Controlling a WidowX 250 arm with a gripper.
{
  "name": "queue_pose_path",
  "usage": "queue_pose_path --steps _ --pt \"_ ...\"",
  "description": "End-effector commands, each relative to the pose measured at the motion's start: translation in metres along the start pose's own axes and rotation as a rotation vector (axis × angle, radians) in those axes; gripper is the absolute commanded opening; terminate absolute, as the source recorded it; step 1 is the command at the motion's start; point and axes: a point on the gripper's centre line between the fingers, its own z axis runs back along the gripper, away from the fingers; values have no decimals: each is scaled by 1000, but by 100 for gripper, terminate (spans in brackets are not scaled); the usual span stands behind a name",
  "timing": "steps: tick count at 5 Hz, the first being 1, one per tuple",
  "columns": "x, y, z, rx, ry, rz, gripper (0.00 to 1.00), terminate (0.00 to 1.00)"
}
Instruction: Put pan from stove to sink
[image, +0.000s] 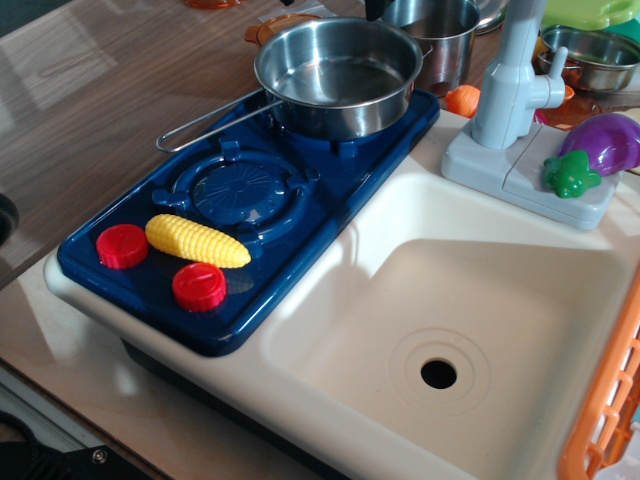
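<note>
The pan (338, 72) is seen sitting on the far burner of the stove (250, 215), its thin wire handle stretched out to the left over the stove's edge and the wooden table (90, 90). The pan is shown upright and empty.

The near burner is left bare. Just in front of it a toy corn cob (197, 241) is laid between the two red knobs (199, 286).

The sink (470, 330) is placed directly to the right of the stove, with its dark drain hole showing near the front. The grey faucet (512, 85) is mounted at the back of the sink, and a purple toy eggplant (592, 152) is rested on the faucet's base. A taller steel pot (435, 35) is set just behind the pan.

Only the tips of the gripper are shown at the top edge of the view, so the state of its fingers cannot be told.
</note>
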Motion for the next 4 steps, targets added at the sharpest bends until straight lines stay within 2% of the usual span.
queue_pose_path --steps 1,3,4 --pt "0 0 0 0 0 0 100 0" --pt "-5 -17 1 17 -75 -214 100 0" --pt "-8 -27 0 29 -76 -245 100 0"
